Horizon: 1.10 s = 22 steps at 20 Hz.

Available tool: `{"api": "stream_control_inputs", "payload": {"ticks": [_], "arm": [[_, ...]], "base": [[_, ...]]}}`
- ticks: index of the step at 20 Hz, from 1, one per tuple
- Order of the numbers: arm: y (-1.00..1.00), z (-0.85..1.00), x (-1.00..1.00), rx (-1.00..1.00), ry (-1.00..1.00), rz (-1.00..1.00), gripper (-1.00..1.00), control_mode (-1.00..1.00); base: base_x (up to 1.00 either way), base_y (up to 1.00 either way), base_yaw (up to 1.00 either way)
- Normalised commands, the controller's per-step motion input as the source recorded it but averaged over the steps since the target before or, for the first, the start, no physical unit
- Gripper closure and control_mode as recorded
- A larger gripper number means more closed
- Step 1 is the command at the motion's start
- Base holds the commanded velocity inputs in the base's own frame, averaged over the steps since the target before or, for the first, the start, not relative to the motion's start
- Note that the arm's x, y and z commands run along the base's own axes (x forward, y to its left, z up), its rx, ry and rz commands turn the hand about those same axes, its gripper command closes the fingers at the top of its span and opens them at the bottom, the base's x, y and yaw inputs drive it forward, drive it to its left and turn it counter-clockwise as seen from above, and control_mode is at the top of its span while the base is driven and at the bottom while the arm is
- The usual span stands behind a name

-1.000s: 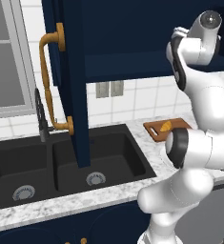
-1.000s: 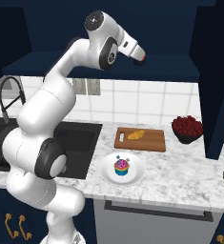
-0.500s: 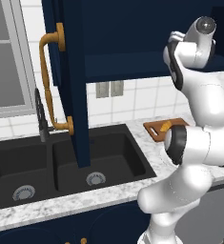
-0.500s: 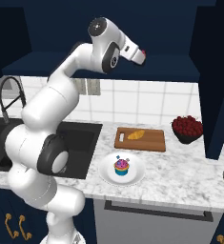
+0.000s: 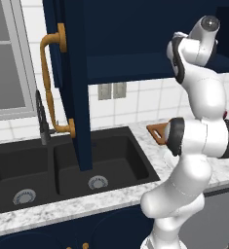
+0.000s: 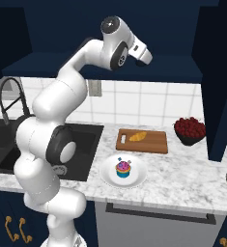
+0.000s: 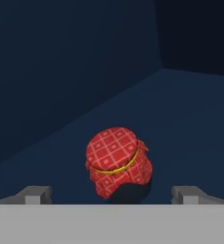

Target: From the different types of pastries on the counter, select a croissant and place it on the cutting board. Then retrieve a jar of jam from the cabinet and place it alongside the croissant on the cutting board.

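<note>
On the dark navy shelf of the cabinet (image 6: 105,67) stands the jar of jam (image 7: 118,162), squat and red, with a chequered cloth top and a gold band. My gripper (image 7: 112,195) is open. Its two fingertips (image 7: 35,194) stand wide on either side of the jar, just short of it and not touching. The golden croissant (image 6: 137,136) lies on the brown cutting board (image 6: 151,143) on the marble counter (image 6: 182,169). One corner of the cutting board (image 5: 157,132) shows behind my arm in the left base view.
The cupcake (image 6: 123,169) sits on a round white plate (image 6: 136,177) in front of the board. A dark bowl of red berries (image 6: 190,130) stands to the board's right. The open cabinet door (image 5: 69,87) with its brass handle (image 5: 47,82) hangs over the black sink (image 5: 62,165).
My upper arm has shifted slightly toward the cabinet, with the hand staying at shelf height. The croissant, the cupcake and the bowl have not moved.
</note>
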Motion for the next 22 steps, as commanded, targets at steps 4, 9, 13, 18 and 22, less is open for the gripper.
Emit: {"api": "stream_control_inputs", "payload": {"ticks": [4,9,13,18,22], "arm": [[-0.08,0.03,0.12,0.0,0.12,0.03,-1.0,-1.0],[0.0,0.0,0.04,0.0,0.0,0.0,-1.0,-1.0],[-0.02,0.0,0.1,0.0,0.0,0.0,-1.0,-1.0],[-0.1,-0.05,0.05,0.0,-0.01,0.0,-1.0,-1.0],[-0.22,-0.04,0.03,0.0,0.0,0.0,-1.0,-1.0]], "base": [[0.0,0.0,0.0],[0.0,0.0,0.0],[0.0,0.0,0.0],[0.0,0.0,0.0],[0.0,0.0,0.0]]}}
